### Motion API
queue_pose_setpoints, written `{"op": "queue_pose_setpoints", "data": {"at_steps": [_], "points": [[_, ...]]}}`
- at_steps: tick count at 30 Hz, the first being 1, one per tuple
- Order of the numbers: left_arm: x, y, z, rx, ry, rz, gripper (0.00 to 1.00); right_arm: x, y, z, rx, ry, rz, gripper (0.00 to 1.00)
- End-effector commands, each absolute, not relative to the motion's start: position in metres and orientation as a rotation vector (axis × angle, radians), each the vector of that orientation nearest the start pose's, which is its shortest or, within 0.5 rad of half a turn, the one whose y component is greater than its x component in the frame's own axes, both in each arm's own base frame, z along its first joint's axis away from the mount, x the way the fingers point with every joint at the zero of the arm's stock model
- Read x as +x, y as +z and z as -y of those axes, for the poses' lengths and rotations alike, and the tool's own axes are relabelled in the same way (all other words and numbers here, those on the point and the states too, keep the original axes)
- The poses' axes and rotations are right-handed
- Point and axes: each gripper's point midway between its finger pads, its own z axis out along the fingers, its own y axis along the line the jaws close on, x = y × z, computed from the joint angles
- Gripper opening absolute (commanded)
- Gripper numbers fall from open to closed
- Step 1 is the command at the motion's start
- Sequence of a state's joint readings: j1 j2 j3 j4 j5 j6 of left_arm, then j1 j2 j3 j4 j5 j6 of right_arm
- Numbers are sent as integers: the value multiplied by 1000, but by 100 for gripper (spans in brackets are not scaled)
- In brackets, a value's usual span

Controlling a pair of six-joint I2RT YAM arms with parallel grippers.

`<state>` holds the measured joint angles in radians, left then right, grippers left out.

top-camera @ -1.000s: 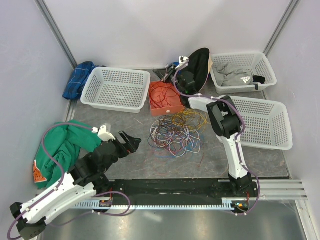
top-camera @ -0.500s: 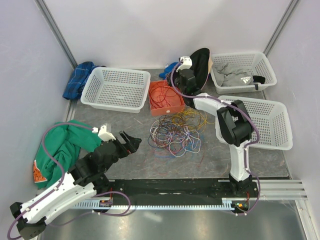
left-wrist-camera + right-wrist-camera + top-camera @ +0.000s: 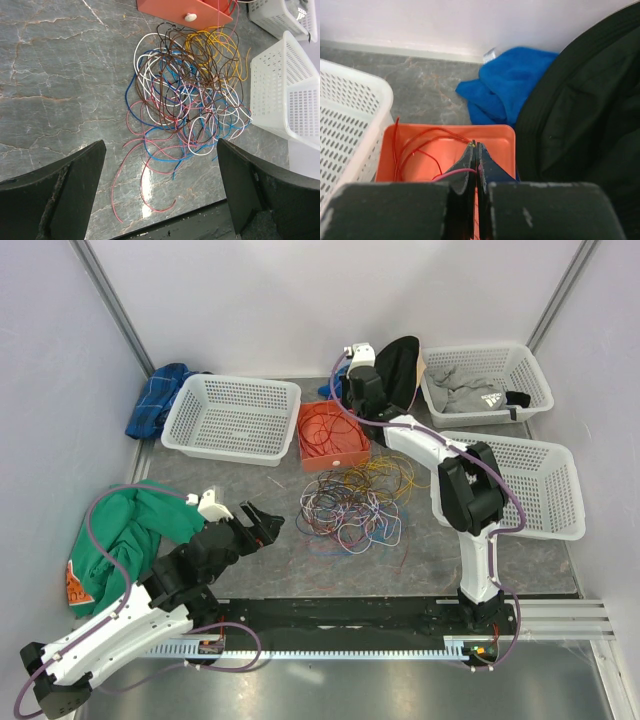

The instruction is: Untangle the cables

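Orange tray [image 3: 330, 435] now lies under the right pincer [image 3: 475, 148], drawn farther back and shut on a pink cable [image 3: 454, 173], so one strand seems to be leaving the cables [image 3: 352, 502] tangled on the tabletop [image 3: 250, 485]; the left pincer [image 3: 160, 145] gapes wide, empty.

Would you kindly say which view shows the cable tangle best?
Left wrist: the cable tangle lies in the middle of it, strands distinct. Top external shows it small; right wrist shows only red wire in the orange tray.
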<state>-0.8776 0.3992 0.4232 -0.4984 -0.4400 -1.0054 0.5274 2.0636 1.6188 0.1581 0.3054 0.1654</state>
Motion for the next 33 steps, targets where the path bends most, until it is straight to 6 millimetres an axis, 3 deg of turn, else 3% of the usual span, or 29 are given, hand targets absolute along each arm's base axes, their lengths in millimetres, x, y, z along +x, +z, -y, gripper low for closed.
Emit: {"op": "queue_pose_setpoints", "data": {"at_steps": [1, 2, 4, 5, 7, 8, 10, 11, 15, 22, 25, 33], "points": [[184, 159, 155, -445, -795, -2001, 100, 571, 253, -266, -90, 176, -1720, 0], [183, 159, 154, -443, -793, -2003, 100, 574, 265, -269, -84, 185, -1696, 0], [183, 160, 155, -444, -796, -2000, 100, 579, 269, -273, -87, 191, -1686, 0], [183, 159, 154, -444, -793, -2000, 100, 583, 285, -274, -75, 202, -1658, 0], [183, 159, 154, -444, -793, -2000, 100, 589, 284, -280, -85, 206, -1664, 0], [183, 160, 154, -445, -792, -2000, 100, 592, 299, -282, -79, 219, -1636, 0], [184, 159, 154, -444, -788, -2000, 100, 597, 296, -287, -87, 222, -1644, 0], [184, 160, 153, -445, -786, -1997, 100, 599, 306, -288, -80, 228, -1626, 0], [185, 157, 152, -447, -776, -1999, 100, 602, 292, -291, -97, 211, -1649, 0], [184, 153, 153, -452, -775, -2008, 100, 592, 222, -278, -128, 130, -1759, 0], [183, 153, 153, -451, -783, -2010, 100, 585, 204, -275, -134, 122, -1781, 0], [181, 154, 155, -448, -807, -2009, 100, 562, 179, -276, -173, 95, -1811, 0]]}}
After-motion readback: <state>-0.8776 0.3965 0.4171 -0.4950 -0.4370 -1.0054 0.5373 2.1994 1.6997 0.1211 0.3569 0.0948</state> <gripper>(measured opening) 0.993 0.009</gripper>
